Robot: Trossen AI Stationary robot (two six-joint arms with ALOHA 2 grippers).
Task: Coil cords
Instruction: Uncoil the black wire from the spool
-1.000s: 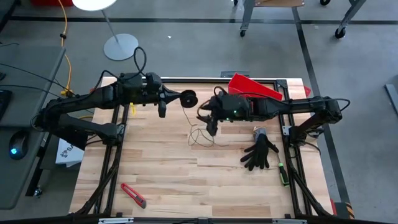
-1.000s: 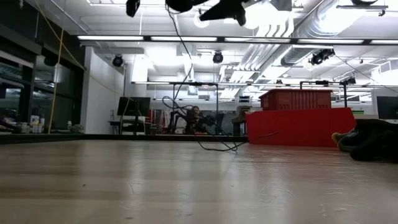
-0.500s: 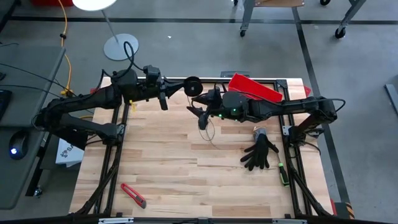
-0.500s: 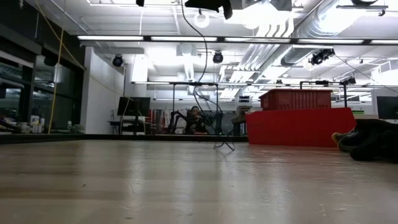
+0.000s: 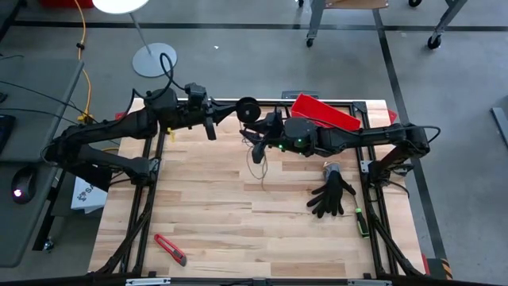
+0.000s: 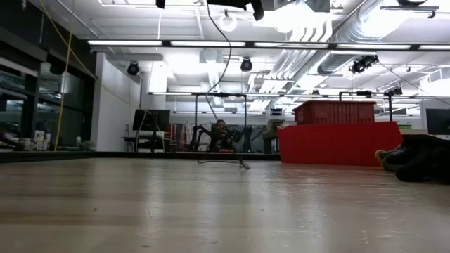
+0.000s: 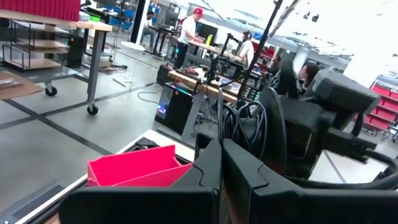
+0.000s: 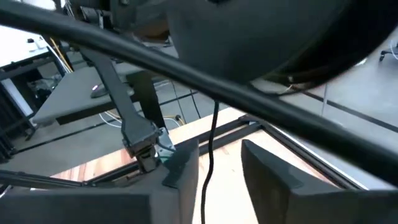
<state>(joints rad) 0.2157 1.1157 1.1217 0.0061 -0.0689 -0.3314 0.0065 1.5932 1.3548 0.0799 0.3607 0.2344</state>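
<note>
Spool held aloft at the far edge, cord hanging between the right gripper's fingers

The left gripper (image 5: pixel 230 111) is clamped shut on the round black spool (image 5: pixel 248 110) above the surface's (image 5: pixel 214 230) far edge. Just right of it, the right gripper (image 5: pixel 258 151) hangs partly open — the thin cord (image 8: pixel 210 163) runs between its fingers untouched and trails down onto the surface.

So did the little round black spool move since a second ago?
Yes. In the high view the small round black spool has moved up and slightly right, toward the red bin at the table's far edge.
</note>
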